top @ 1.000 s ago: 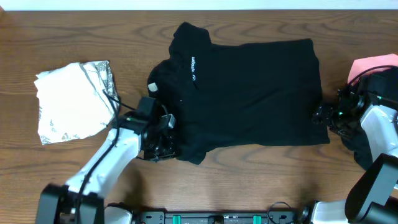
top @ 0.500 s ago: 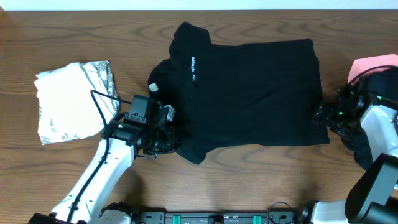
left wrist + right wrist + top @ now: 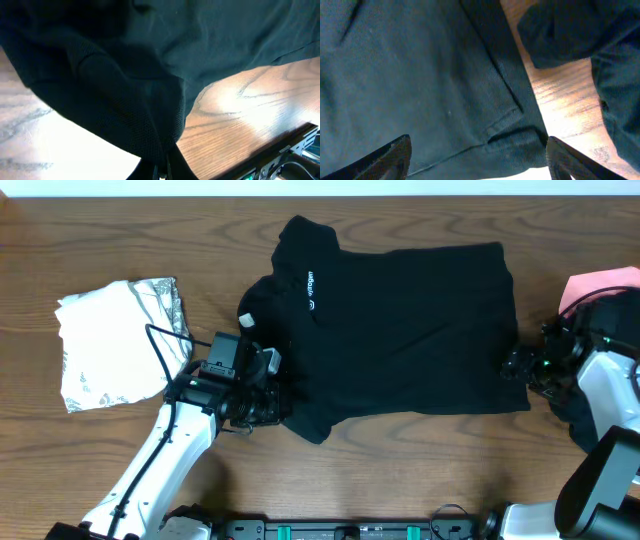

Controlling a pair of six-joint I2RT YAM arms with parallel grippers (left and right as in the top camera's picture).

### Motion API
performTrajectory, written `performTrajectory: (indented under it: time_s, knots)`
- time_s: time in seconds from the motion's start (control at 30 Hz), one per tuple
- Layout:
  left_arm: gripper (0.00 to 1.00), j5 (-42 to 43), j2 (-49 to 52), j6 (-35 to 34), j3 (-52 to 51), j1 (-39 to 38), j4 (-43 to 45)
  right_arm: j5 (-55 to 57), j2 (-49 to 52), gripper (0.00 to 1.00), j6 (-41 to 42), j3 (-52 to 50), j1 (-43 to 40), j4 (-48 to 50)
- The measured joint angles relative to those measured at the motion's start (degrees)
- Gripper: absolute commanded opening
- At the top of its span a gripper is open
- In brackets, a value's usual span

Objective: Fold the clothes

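- Two arms reach in from the bottom edge of the overhead view across the wooden table (image 3: 400,470).
- Low and left of centre, the left gripper (image 3: 268,402) has its fingers pinched together on the lower left corner of the black shirt (image 3: 400,330). In the left wrist view the cloth bunches and runs down into the closed tips at the bottom middle, with bare wood to its right.
- At the right middle, the right gripper (image 3: 515,365) sits at the shirt's lower right corner with its fingers (image 3: 395,155) spread wide. The right wrist view shows them in the two bottom corners, the hem lying between them and nothing clamped.
- Another dark garment (image 3: 560,30) lies crumpled just beside that corner, at the upper right of the right wrist view.
- Across the middle of the table the black shirt lies spread out, its small white logo (image 3: 310,290) toward the upper left.
- At the left sits a folded white, grey-printed garment (image 3: 115,340), apart from the shirt.
- Against the upper right edge lies a pink piece (image 3: 600,285).
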Motion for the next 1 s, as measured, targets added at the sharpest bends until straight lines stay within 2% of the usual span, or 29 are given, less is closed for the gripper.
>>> performTrajectory:
  time_s: [0.17,0.2,0.3,0.33,0.67,1.0]
  knots:
    - [0.06,0.00,0.00,-1.42,0.07,1.51,2.97,-0.02,0.00,0.79,0.00,-0.94,0.00,4.04]
    - [0.06,0.00,0.00,-1.62,0.07,2.01,3.39,-0.02,0.00,0.76,-0.04,-1.07,0.00,4.79]
    - [0.06,0.02,0.00,-2.19,0.07,2.99,3.78,-0.11,0.00,0.55,-0.07,-1.68,0.00,6.60]
    - [0.06,0.00,0.00,-2.34,0.07,3.13,3.80,-0.15,0.00,0.53,0.04,-2.08,0.00,7.37]
    - [0.06,0.02,0.00,-2.71,0.07,3.23,3.80,-0.39,0.00,0.60,0.42,-7.34,0.00,11.19]
    - [0.06,0.02,0.00,-2.71,0.07,3.23,3.78,-0.42,-0.02,0.57,0.42,-11.30,0.00,14.80]
